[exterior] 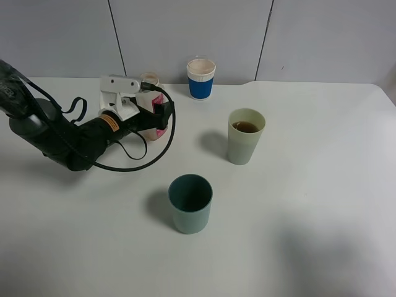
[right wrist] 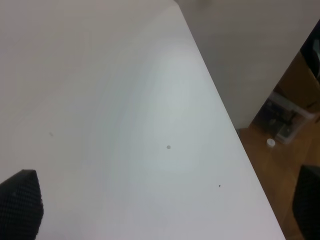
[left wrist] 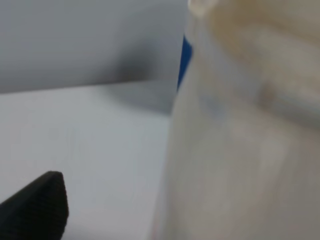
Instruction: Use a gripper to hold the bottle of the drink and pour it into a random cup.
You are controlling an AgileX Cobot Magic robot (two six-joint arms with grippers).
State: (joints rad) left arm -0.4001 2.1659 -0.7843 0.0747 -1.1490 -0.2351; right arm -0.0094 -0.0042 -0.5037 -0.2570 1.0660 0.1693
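The bottle of the drink [exterior: 157, 121] stands upright on the table at the back left, its pink label showing. My left gripper [exterior: 153, 100] straddles it with black fingers on either side. In the left wrist view the bottle [left wrist: 240, 145] fills the right side as a blur, and one black pad [left wrist: 35, 207] stands clear of it with a gap, so the gripper is open. The cup [exterior: 245, 137], tall and pale yellow-green, stands right of the bottle with brown liquid inside. The right wrist view shows my right gripper [right wrist: 165, 205] open over bare table.
A dark teal cup [exterior: 190, 203] stands in front of the middle. A blue-and-white paper cup [exterior: 201, 78] is at the back by the wall, its blue edge [left wrist: 185, 60] behind the bottle. The table edge [right wrist: 220, 115] drops to the floor beside my right gripper.
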